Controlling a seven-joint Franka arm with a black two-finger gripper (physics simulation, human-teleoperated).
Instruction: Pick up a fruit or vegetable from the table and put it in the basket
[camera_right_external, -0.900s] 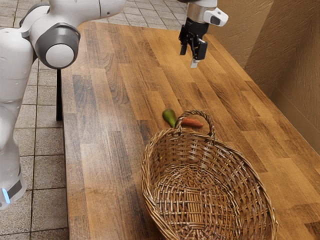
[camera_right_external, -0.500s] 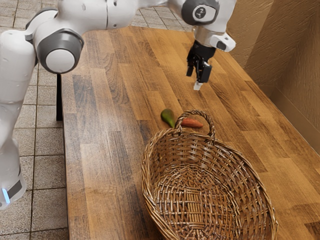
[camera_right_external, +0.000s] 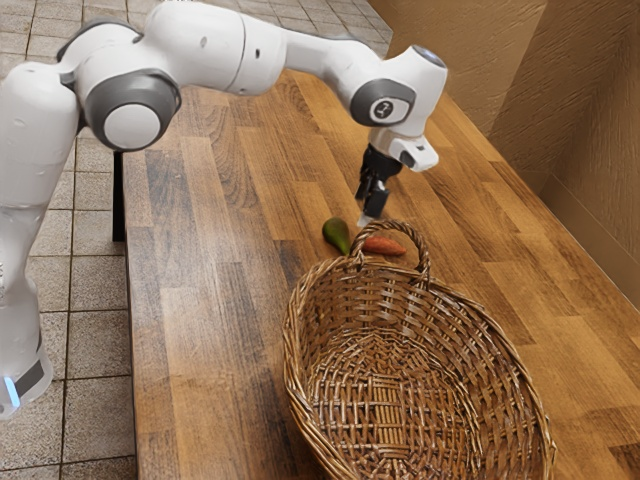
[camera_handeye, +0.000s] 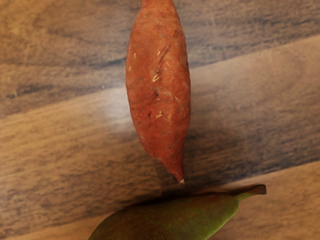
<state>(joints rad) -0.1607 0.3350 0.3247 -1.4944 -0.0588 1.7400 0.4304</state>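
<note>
A black gripper (camera_right_external: 366, 209), fingers apart and empty, hangs above the desk (camera_right_external: 215, 300) near a sweet potato (camera_handeye: 159, 85) by the basket (camera_right_external: 292, 330). Best to centre over its thick middle and close crosswise, avoiding the pear (camera_handeye: 175, 220).

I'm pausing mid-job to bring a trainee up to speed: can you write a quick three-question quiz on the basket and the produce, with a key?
1. True or false: the tapered, orange-red sweet potato lies on the wooden table, outside the brown wicker basket with a looped handle.

2. Multiple choice: which fruit lies beside the sweet potato?
(a) a curved yellow banana
(b) a green pear with a short stem
(c) a round red apple

3. Fill in the blank: compared with the sweet potato, the pear lies nearer the exterior view's ____ side.

Key: 1 true; 2 b; 3 left
</note>
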